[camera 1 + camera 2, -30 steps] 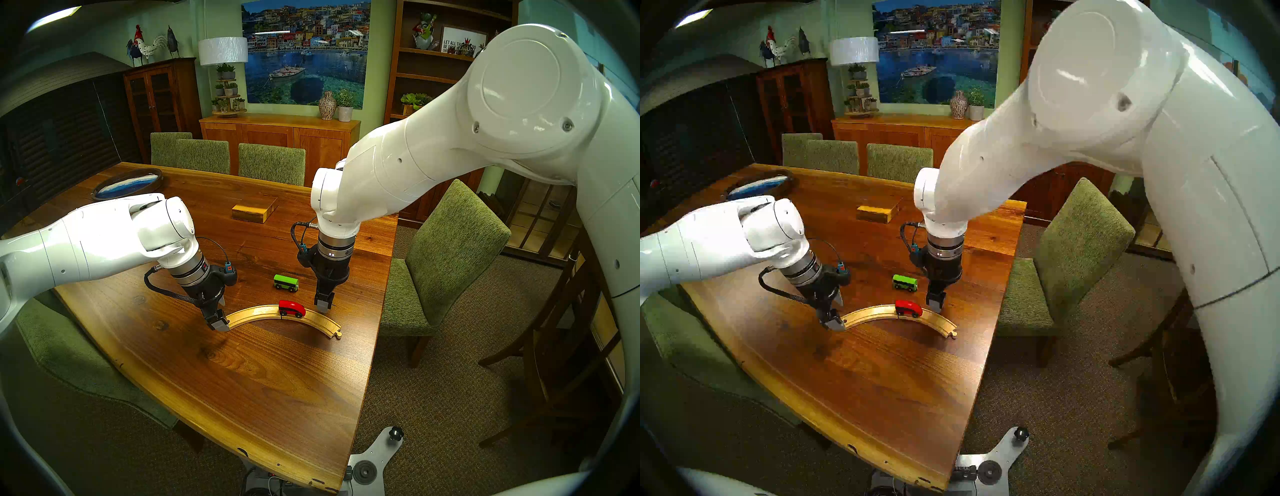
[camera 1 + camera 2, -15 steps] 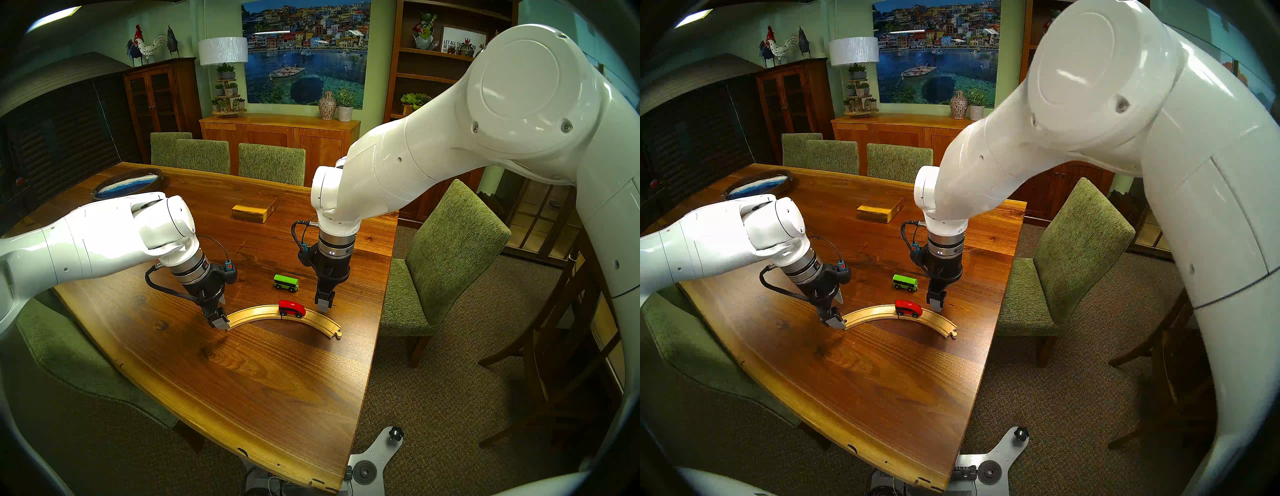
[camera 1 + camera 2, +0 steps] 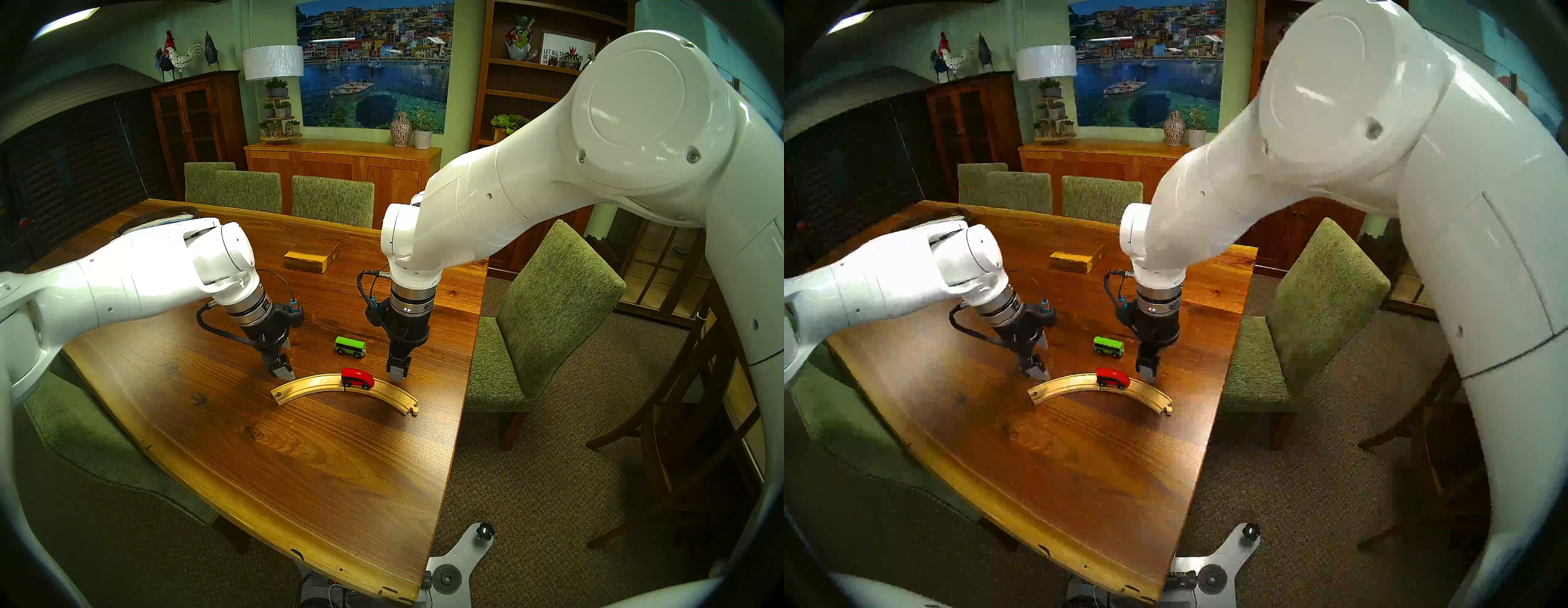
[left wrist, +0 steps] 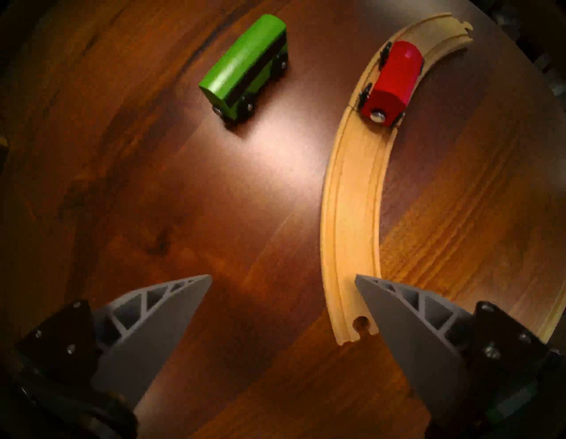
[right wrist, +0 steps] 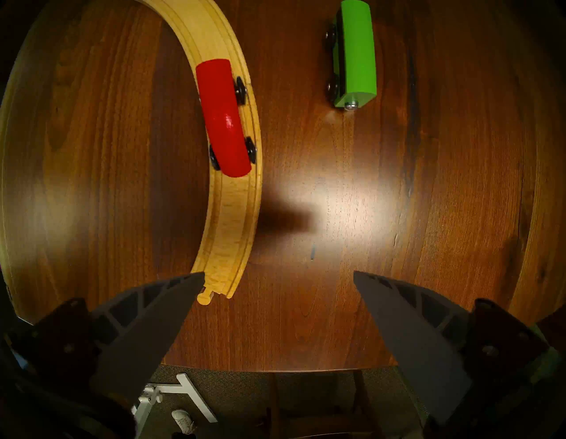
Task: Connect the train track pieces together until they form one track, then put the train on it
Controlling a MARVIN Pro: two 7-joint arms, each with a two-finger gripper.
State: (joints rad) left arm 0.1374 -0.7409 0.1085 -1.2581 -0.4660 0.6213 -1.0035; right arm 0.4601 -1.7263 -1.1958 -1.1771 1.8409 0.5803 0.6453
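The two pale-wood track pieces lie joined as one arc (image 3: 305, 384) (image 3: 1072, 382) (image 4: 352, 214) (image 5: 235, 214) on the table. The red engine (image 3: 357, 378) (image 3: 1113, 378) (image 4: 395, 79) (image 5: 225, 119) stands on the track over the joint. Behind the arc, the green carriage (image 3: 350, 346) (image 3: 1108, 346) (image 4: 245, 64) (image 5: 356, 52) rests on the bare table. My left gripper (image 3: 286, 363) (image 4: 284, 276) hangs open and empty just behind the track's left socket end. My right gripper (image 3: 399, 373) (image 3: 1148, 373) (image 5: 278, 272) is open and empty, behind the arc's right half.
A rectangular wooden block (image 3: 312, 256) lies further back on the table (image 3: 297, 467). A round blue tray (image 3: 169, 214) at the far left is mostly hidden by my left arm. Green chairs (image 3: 551, 305) stand around; the table's right edge runs close to the track's peg end.
My left gripper has risen off the track's left end and moved back and to the right, uncovering the socket end. The right arm, track and both cars have not moved.
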